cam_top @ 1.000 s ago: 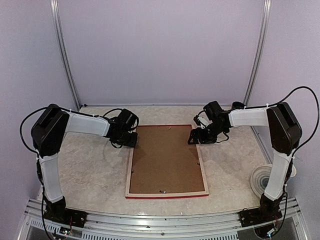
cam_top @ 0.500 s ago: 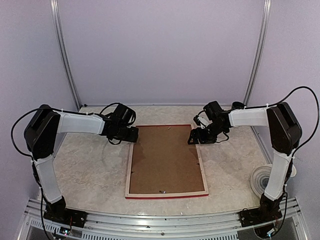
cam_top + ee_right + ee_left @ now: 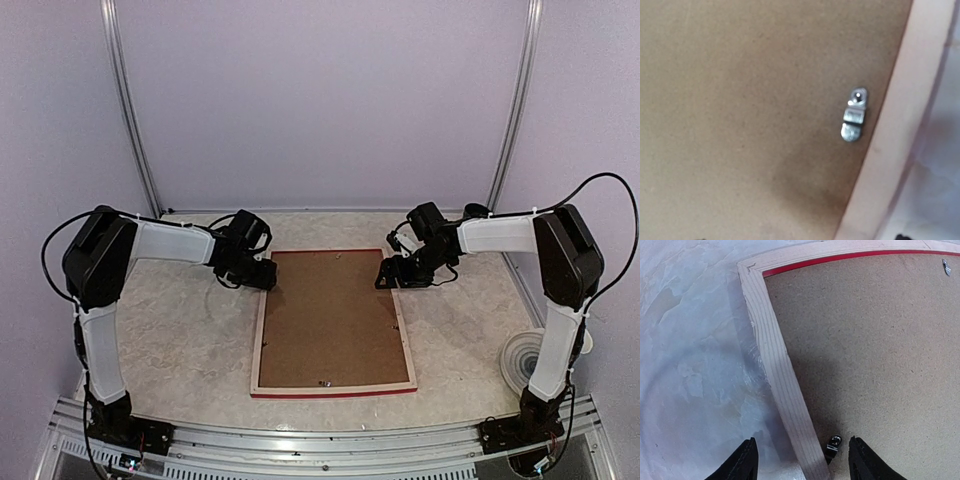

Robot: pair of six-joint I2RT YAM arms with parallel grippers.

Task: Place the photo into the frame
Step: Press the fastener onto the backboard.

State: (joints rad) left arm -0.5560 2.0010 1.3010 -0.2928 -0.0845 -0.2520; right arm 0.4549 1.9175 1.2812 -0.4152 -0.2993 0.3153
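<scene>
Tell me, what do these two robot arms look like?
The left arm and right arm are alike: white tubular segments and bulky black joints. A thin black cable loops along each. The left hand and right hand are black and two-fingered.

Soft purplish light, blurry frame (image 3: pixel 900 125), faint shadows

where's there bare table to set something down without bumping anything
Widest bare table: left of the frame, out to the left arm. Also the strip right of the frame, up to the white round object, and the far strip along the back wall. Crowded: the frame's two far corners, where the left gripper and right gripper are.
</scene>
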